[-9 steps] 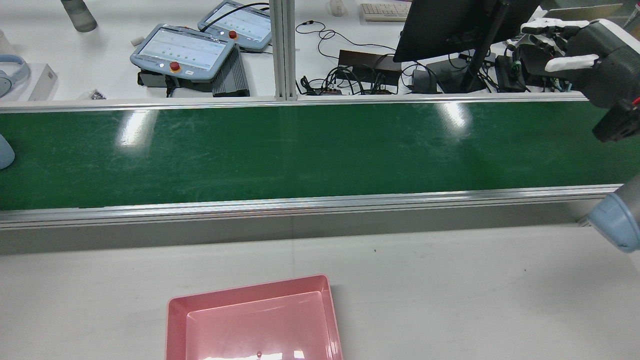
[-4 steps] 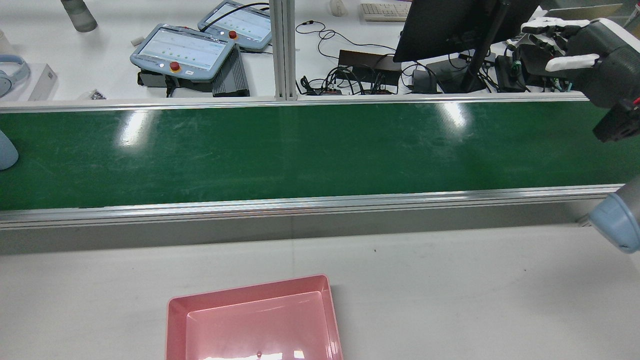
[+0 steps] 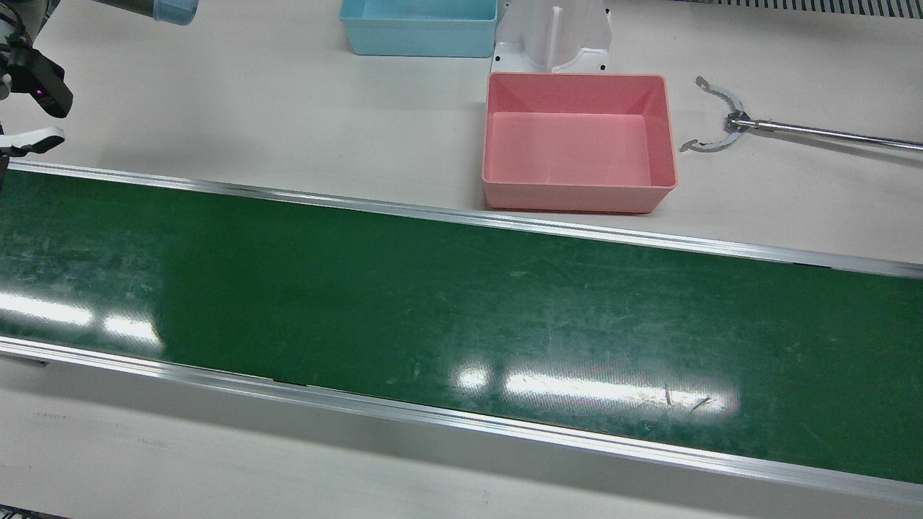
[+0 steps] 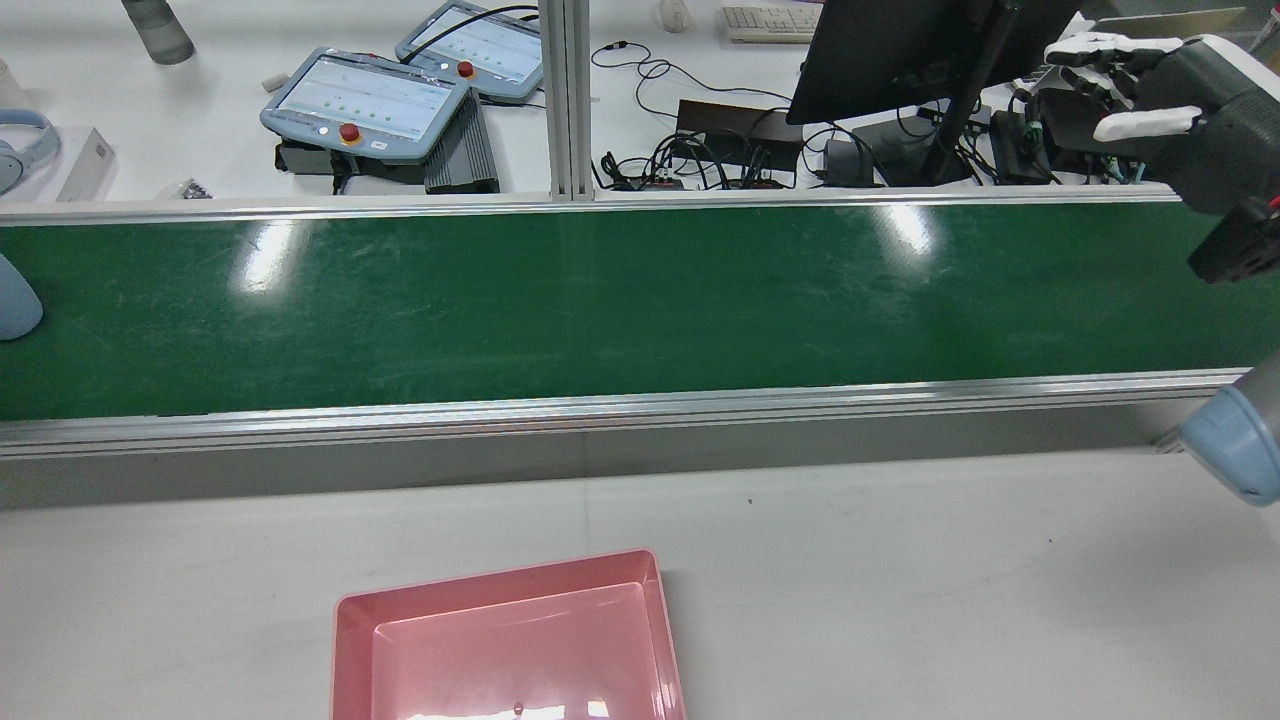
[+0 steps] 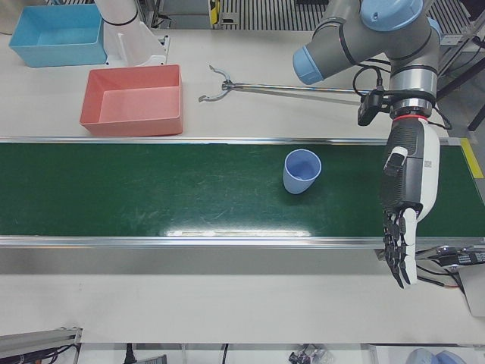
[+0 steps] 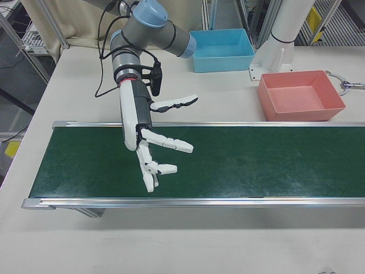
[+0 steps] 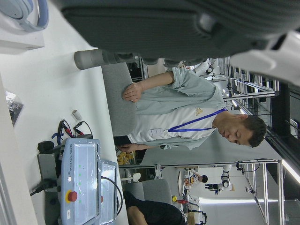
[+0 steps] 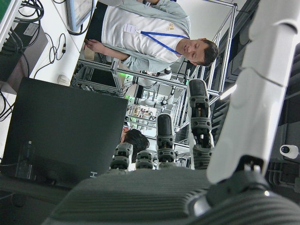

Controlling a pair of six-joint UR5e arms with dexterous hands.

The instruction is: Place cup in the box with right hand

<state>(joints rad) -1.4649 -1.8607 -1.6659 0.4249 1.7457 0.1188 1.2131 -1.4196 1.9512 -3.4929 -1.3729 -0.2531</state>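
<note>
Light-blue cup (image 5: 302, 171) upright on green conveyor belt (image 5: 151, 189), rim up, toward belt's right end in left-front view, apart from both hands. Left robot hand (image 5: 405, 205) hanging over belt's end just right of cup, fingers (image 5: 397, 250) straight, pointing nearly level toward belt's near side & spread, holding nothing. Right robot hand (image 6: 151, 149) over opposite end of belt, fingers (image 6: 171, 144) splayed wide, empty. Pink box (image 3: 577, 140) on desk (image 3: 288, 108) just beyond belt's far rail in front view, nothing inside. Blue bin (image 3: 418, 25) farther back, beside white pedestal (image 3: 554, 32). Long-reach grabber tool (image 3: 757, 126) lying on desk right of pink box.
</note>
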